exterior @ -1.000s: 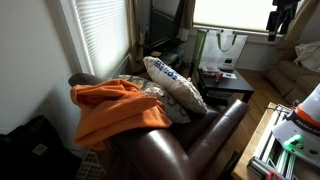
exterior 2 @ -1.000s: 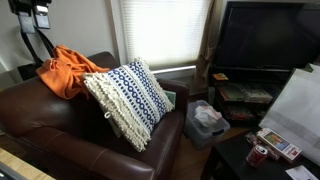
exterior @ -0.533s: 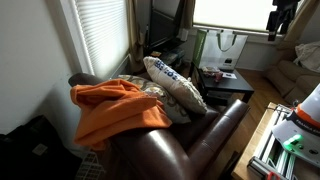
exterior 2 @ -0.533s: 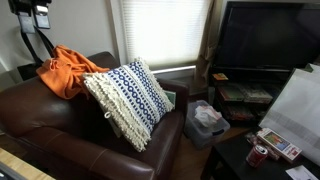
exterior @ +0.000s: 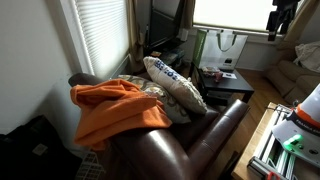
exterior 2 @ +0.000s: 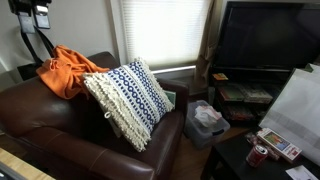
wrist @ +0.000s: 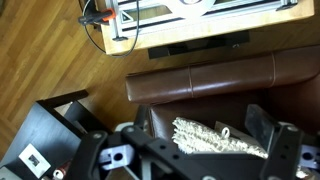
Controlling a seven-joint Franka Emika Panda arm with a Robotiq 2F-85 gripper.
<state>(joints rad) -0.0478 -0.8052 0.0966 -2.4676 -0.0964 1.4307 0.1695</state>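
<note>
In the wrist view my gripper (wrist: 198, 126) is open and empty, high above a brown leather armchair (wrist: 200, 72). Its dark fingers (wrist: 262, 126) frame a white and blue patterned pillow (wrist: 215, 142) that lies on the seat. The pillow leans upright in the chair in both exterior views (exterior: 175, 84) (exterior 2: 128, 98). An orange blanket (exterior: 115, 108) is draped over the chair's back and also shows in an exterior view (exterior 2: 68, 70). I can make out the gripper in both exterior views.
A black low table (exterior 2: 262, 155) with a can and cards stands beside the chair, and it shows in the wrist view (wrist: 45, 135). A TV (exterior 2: 268, 38) sits on its stand, with a bag (exterior 2: 205, 122) nearby. A white frame (wrist: 190, 12) stands on a light wood table.
</note>
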